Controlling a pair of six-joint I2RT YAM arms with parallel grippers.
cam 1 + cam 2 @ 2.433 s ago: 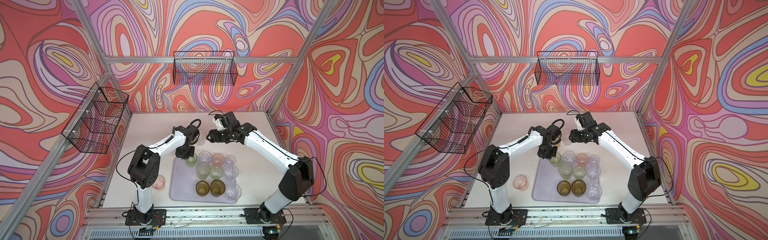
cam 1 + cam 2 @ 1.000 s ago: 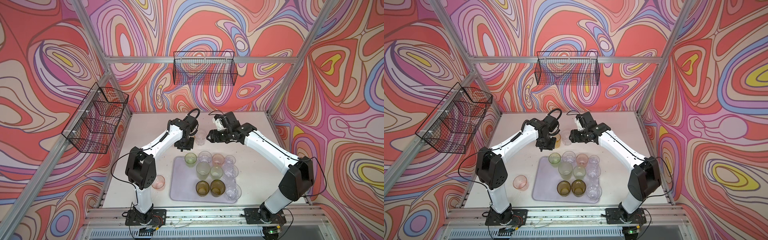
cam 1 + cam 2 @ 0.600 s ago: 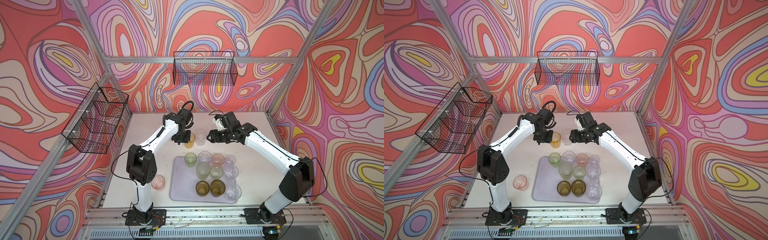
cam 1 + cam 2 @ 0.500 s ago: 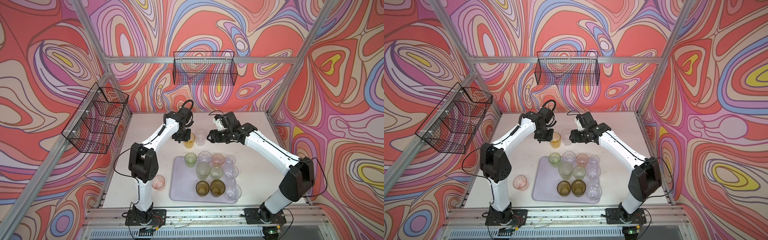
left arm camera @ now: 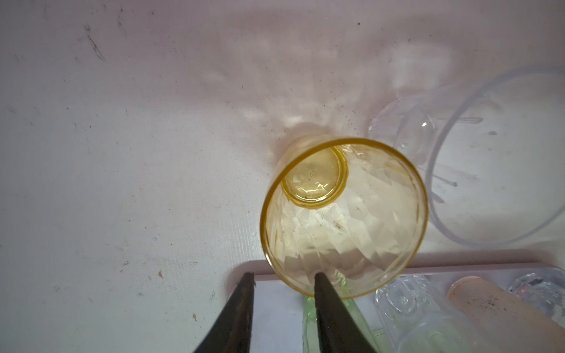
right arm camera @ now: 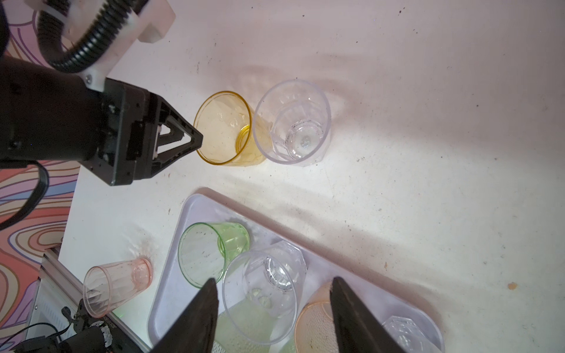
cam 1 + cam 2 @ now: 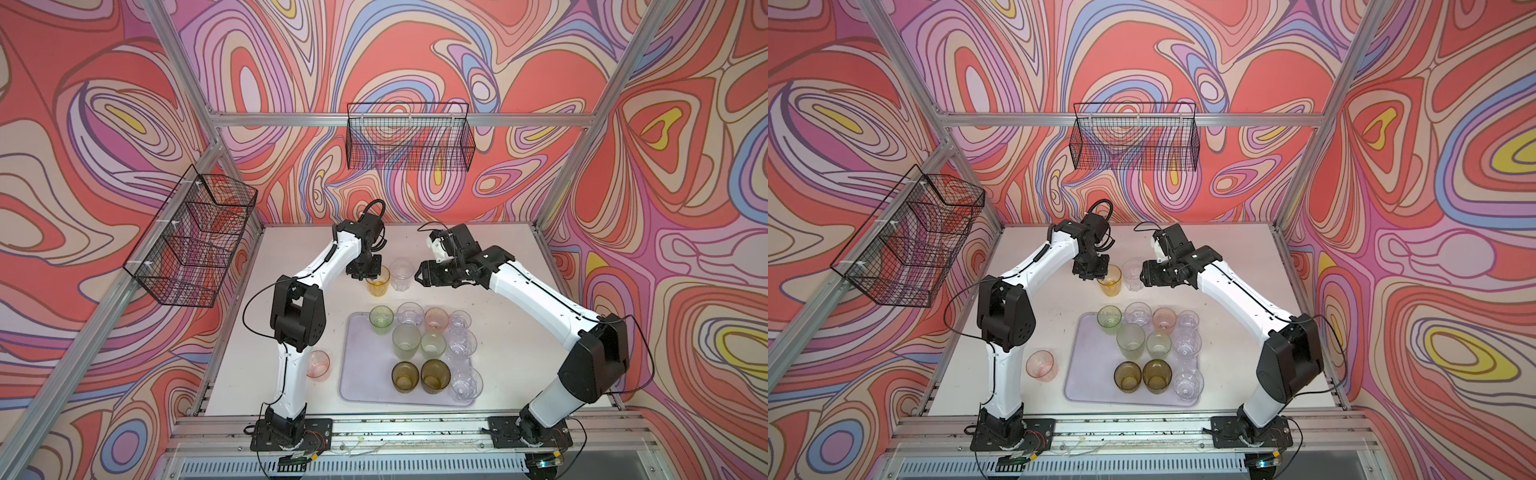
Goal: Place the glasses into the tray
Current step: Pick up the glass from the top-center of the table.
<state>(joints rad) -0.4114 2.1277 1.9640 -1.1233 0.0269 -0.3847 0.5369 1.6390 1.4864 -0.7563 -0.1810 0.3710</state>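
Tray: plain pale lilac, holding one green glass, two pale frosted green glasses, two olive-brown glasses, one pink glass and several clear glasses. Off the tray on the far side stand an amber-yellow glass with a faceted pattern and a clear faceted glass, and at near left a second pink glass. Tabletop: off-white, flecked with dark specks; walls: swirling bands of coral red, lilac, cream, blue and yellow, outlined dark; wire baskets: black; left arm and right arm: white with black joints and black jaws.
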